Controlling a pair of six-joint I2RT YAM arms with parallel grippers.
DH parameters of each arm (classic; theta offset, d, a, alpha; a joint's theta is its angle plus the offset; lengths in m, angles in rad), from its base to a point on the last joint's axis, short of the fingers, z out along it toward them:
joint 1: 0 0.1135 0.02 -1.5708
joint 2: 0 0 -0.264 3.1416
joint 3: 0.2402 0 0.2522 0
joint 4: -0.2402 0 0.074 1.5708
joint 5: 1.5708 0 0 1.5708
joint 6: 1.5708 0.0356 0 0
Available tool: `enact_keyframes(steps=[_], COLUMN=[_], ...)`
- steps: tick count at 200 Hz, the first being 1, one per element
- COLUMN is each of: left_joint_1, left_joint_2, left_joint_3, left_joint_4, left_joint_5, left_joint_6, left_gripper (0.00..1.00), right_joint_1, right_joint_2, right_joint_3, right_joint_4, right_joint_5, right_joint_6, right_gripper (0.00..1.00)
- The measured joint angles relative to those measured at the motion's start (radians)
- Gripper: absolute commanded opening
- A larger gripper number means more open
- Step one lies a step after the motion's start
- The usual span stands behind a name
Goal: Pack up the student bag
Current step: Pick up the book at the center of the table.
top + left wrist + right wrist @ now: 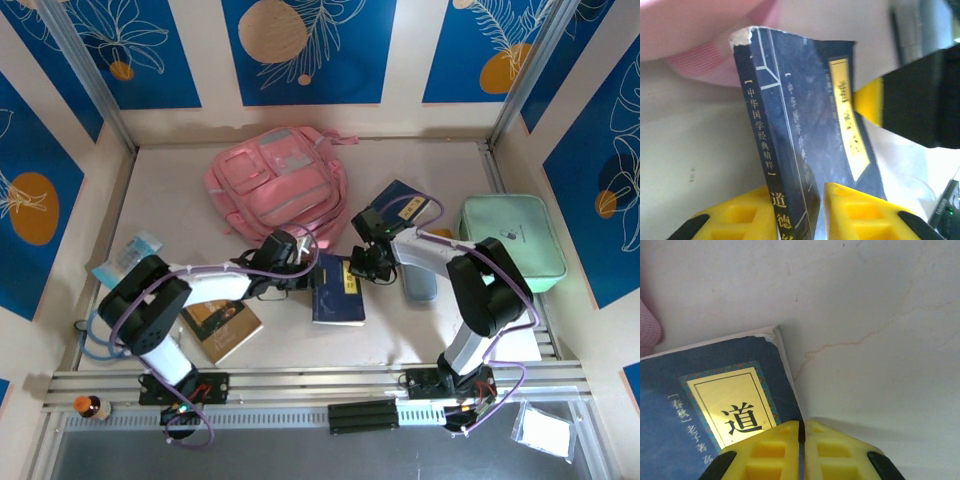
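Observation:
The pink student bag (278, 180) lies at the back centre of the table, and its pink fabric (695, 30) fills the top left of the left wrist view. In front of it is a dark blue book (338, 292) with a yellow title label. My left gripper (305, 262) has its yellow fingers on either side of the book's spine (762, 135) and is closing on it (799, 200). My right gripper (358, 268) is shut on the thin edge of the book's cover (801, 427), next to the label (735, 405). The book (820, 130) stands tilted.
A mint-green case (512, 240) sits at the right, with a grey-blue pouch (420, 282) and a second blue book (402, 200) near the right arm. A brown book (222, 326) and a plastic packet (128, 256) lie at the left. The walls stand close on both sides.

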Motion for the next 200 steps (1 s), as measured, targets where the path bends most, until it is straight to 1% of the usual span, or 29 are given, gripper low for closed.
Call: enact_keyframes(steps=[12, 26, 44, 79, 92, 115, 146, 171, 200], left_joint_1=[-0.011, -0.021, -0.023, -0.019, -0.007, 0.023, 0.112, 0.196, 0.268], left_joint_2=[-0.014, -0.017, -0.017, -0.018, -0.026, -0.057, -0.101, -0.116, -0.122], left_joint_3=[0.0, 0.003, 0.012, 0.06, 0.08, 0.124, 0.201, 0.26, 0.337], left_joint_4=[0.006, 0.011, 0.001, -0.059, -0.076, -0.121, -0.148, -0.146, -0.171], left_joint_5=[0.0, 0.001, 0.0, -0.011, -0.012, -0.012, -0.034, -0.071, -0.165], left_joint_6=[0.014, 0.029, 0.037, 0.082, 0.094, 0.117, 0.134, 0.091, -0.029], left_gripper=[0.19, 0.13, 0.0, 0.0, 0.0, 0.0, 0.0, 0.0, 0.0], right_joint_1=[-0.001, -0.001, -0.001, -0.031, -0.057, -0.124, -0.194, -0.229, -0.248], right_joint_2=[-0.006, -0.01, -0.018, -0.047, -0.072, -0.127, -0.169, -0.17, -0.135], right_joint_3=[-0.01, -0.017, -0.025, -0.028, -0.028, -0.028, -0.027, -0.028, 0.012], right_joint_4=[0.011, 0.019, 0.026, 0.025, 0.029, 0.073, 0.185, 0.311, 0.461], right_joint_5=[0.0, 0.0, 0.002, 0.006, -0.01, -0.074, -0.187, -0.305, -0.451], right_joint_6=[0.0, 0.001, -0.002, -0.046, -0.064, -0.074, -0.031, 0.052, 0.198], right_gripper=[0.09, 0.11, 0.15, 0.27, 0.35, 0.51, 0.66, 0.67, 0.72])
